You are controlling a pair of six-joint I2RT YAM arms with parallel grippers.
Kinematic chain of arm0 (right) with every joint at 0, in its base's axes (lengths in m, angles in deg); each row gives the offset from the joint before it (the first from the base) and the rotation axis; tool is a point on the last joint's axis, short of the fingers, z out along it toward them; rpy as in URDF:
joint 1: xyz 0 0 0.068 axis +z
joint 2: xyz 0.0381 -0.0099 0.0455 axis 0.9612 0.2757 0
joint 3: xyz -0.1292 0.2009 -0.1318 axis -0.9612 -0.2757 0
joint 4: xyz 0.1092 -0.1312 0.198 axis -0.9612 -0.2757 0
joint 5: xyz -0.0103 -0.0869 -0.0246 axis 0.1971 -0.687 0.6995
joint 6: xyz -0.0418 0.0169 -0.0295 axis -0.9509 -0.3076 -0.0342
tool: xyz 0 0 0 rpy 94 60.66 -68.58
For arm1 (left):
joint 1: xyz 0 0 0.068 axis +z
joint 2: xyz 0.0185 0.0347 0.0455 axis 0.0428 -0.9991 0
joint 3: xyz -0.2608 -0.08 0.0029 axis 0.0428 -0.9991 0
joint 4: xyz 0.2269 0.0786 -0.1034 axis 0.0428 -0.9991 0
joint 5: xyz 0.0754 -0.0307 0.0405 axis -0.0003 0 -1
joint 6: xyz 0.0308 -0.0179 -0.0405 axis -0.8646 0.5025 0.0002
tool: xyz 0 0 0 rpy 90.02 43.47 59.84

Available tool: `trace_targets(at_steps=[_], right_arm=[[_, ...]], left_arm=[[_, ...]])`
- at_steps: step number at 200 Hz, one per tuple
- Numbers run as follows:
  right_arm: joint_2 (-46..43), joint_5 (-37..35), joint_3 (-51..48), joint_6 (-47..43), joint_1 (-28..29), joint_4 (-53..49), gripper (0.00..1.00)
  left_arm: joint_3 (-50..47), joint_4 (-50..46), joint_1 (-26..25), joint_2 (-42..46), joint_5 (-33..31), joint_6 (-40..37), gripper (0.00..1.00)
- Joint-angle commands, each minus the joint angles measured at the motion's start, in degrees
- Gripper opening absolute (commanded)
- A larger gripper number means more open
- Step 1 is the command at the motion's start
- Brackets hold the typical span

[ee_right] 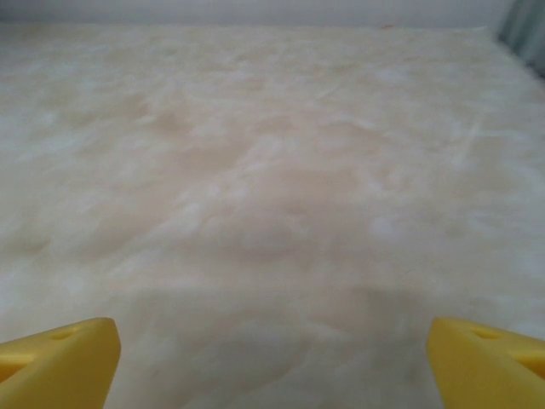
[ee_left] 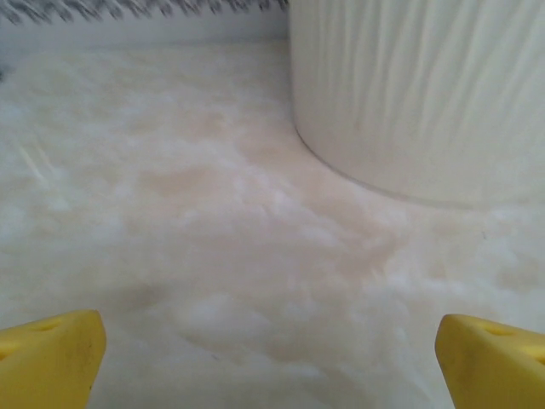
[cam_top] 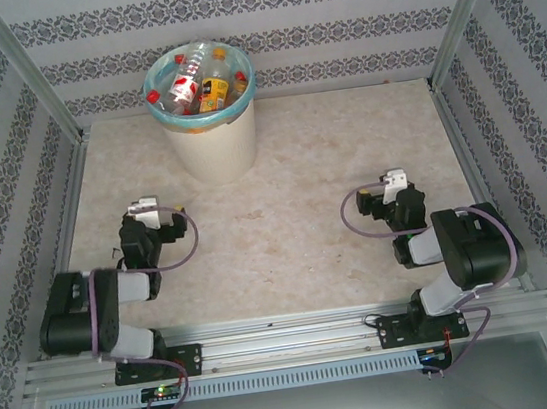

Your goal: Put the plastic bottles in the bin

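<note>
Top external shows bottles point(cam_top: 199, 81) inside bin point(cam_top: 208, 153); left gripper point(ee_left: 268, 362) and right gripper point(ee_right: 272, 362) gape wide, empty: park them clear.

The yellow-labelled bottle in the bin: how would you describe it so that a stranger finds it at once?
At the far side of the marbled table stands a round cream bin with a teal liner. Among the bottles piled inside, the yellow-labelled bottle lies right of the middle. It alone has a yellow label and an orange cap; its neighbours are clear with red caps.
</note>
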Motion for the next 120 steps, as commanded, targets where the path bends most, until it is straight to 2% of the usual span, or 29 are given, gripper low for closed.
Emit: trace_targets(at_steps=[1,20,30,40,75,100,120], right_arm=[[-0.8,-9.6,5.7,2.4,1.0,-3.2,0.98],[-0.9,-10.3,6.0,1.9,1.6,-4.2,0.98],[-0.7,-10.4,5.8,1.8,1.7,-3.3,0.98],[-0.8,-10.4,5.9,1.9,1.7,-3.6,0.98],[-0.8,-10.3,5.9,1.8,1.7,-3.6,0.98],[-0.8,-10.3,5.9,1.8,1.7,-3.6,0.98],[-0.8,-10.3,5.9,1.8,1.7,-3.6,0.98]], left_arm=[[-0.6,7.8,0.6,-0.1,0.4,0.9,1.0],[4.1,-0.6,0.4,-0.3,-13.3,5.3,1.0],[5.7,-3.9,-0.3,-0.1,-12.4,4.2,1.0],[7.4,-7.1,-1.1,-0.1,-14.6,3.8,1.0],[7.6,-7.1,-1.5,-0.2,-14.2,3.2,1.0],[8.5,-8.7,-1.5,-0.1,-10.5,1.8,1.0],[8.6,-9.0,-1.5,-0.2,-10.2,1.8,1.0]])
